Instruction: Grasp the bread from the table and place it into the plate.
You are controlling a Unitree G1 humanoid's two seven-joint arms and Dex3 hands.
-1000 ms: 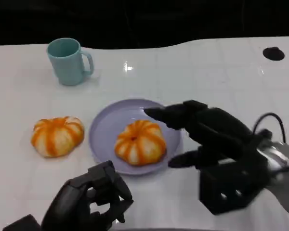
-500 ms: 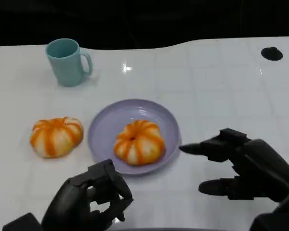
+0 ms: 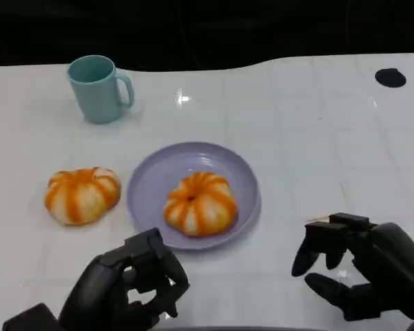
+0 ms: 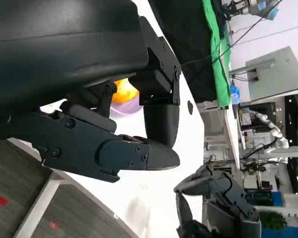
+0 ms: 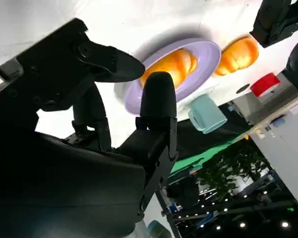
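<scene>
One orange-and-white striped bread lies on the lilac plate in the middle of the table. A second striped bread sits on the table just left of the plate. My right hand hovers at the near right, well clear of the plate, its fingers bent but apart and holding nothing. At the near left my left hand has its fingers curled in on nothing. The right wrist view looks past my right hand to the plate, the bread on it and the other bread.
A teal mug stands at the far left of the white table. A dark round hole marks the far right corner. The table's far edge meets a black background.
My right hand has pulled back from the plate toward the near right edge and its fingers have bent inward. The bread stays on the plate. The left hand has not moved.
</scene>
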